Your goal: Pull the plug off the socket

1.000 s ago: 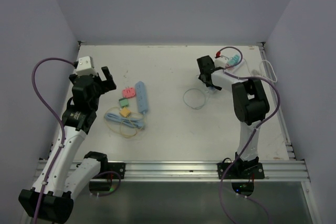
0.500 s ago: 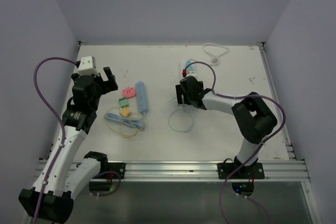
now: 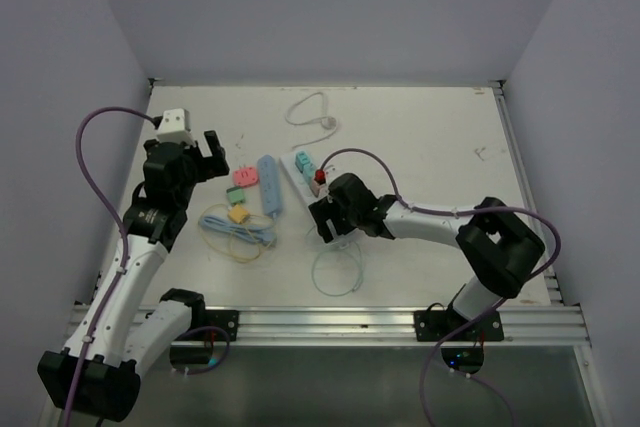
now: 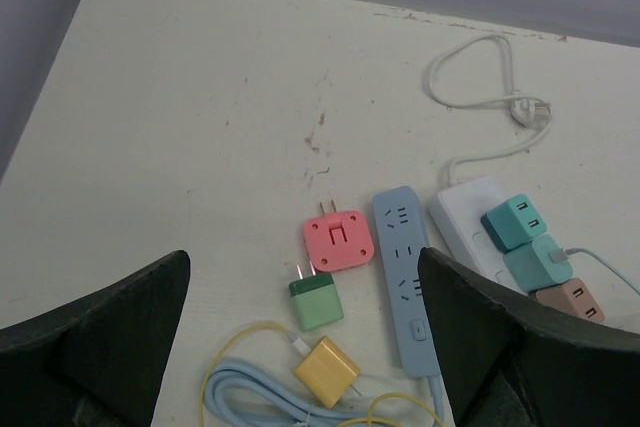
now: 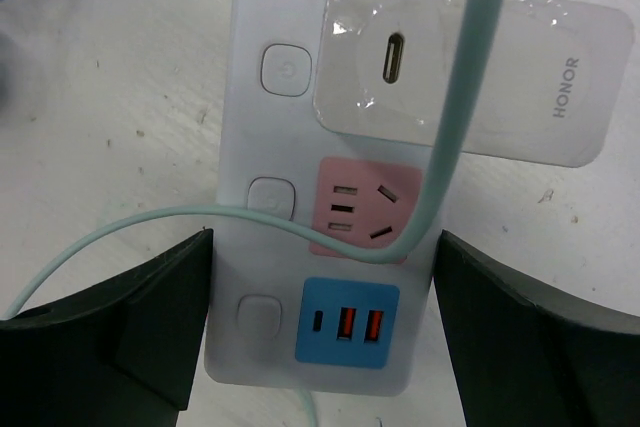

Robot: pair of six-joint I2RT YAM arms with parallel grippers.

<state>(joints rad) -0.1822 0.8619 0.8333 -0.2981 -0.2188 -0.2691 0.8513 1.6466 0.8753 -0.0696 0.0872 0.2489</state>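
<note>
A white power strip (image 3: 300,169) lies at the table's middle, with two teal plugs (image 4: 515,222) and a pinkish plug (image 4: 570,299) in it. In the right wrist view the strip (image 5: 270,197) also carries a white HONOR charger (image 5: 470,77), and a teal cable (image 5: 470,97) runs over its pink socket (image 5: 362,209). My right gripper (image 3: 325,217) straddles the strip's near end by the blue USB panel (image 5: 347,323), fingers (image 5: 110,327) against both sides. My left gripper (image 3: 210,152) is open and empty, hovering above loose plugs.
A blue power strip (image 3: 270,184), a pink adapter (image 3: 245,177), a green plug (image 3: 235,195) and a yellow plug (image 3: 238,214) with coiled cables lie at the left. The white strip's cord (image 3: 310,112) loops toward the back. A teal cable loop (image 3: 335,272) lies near the front.
My right gripper has swept from the back right to the table's middle, and the white power strip with its cord came along. The left gripper shifted slightly.
</note>
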